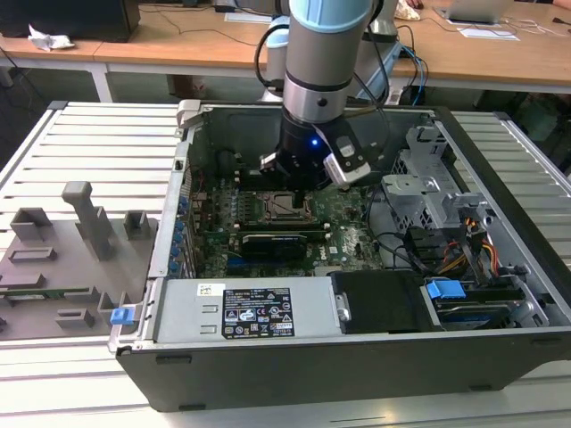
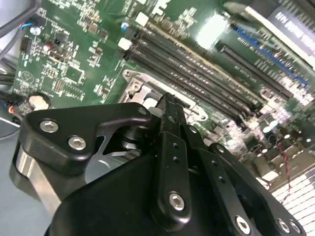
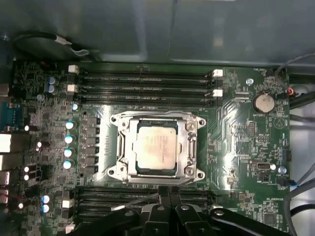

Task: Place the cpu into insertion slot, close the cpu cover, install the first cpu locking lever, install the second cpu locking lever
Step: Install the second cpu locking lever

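The cpu, a square chip with a silvery-beige top, lies flat in the insertion slot on the green motherboard. The cpu cover, a silver frame with a window, lies down around the chip. My gripper hangs just above the socket's edge with its black fingers pressed together and nothing visible between them. A thin metal rod runs along that edge by the fingertips. In the exterior view the arm stands over the socket inside the open computer case.
Long black memory slots flank the socket on two sides. The case walls, a metal drive cage, cables and the power supply ring the board. Grey fixtures stand on the table at the exterior view's left.
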### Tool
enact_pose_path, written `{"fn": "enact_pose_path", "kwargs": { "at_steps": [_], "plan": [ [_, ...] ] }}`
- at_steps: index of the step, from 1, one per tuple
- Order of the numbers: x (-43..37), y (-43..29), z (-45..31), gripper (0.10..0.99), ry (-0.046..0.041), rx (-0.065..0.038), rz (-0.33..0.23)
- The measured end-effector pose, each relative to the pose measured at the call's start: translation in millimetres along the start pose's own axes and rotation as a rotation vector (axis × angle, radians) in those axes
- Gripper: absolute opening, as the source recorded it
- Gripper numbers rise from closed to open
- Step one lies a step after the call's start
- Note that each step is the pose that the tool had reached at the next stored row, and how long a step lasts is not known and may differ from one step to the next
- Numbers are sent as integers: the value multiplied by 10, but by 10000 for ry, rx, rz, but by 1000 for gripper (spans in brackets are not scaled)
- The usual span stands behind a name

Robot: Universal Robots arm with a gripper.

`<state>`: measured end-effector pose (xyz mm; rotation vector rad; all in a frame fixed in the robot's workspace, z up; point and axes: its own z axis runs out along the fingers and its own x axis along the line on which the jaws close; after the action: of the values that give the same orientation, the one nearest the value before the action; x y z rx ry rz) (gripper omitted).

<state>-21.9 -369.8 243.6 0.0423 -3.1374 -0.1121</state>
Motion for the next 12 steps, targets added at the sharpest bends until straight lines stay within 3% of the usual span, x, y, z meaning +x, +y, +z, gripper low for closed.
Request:
{"fn": "enact_pose_path", "kwargs": {
  "at_steps": [5,8,12],
  "plan": [
    [103,-32,1,106,2,-2,-15],
    [249,-36,2,106,1,-10,-21],
    [273,-39,47,106,0,-76,-21]
  ]
}}
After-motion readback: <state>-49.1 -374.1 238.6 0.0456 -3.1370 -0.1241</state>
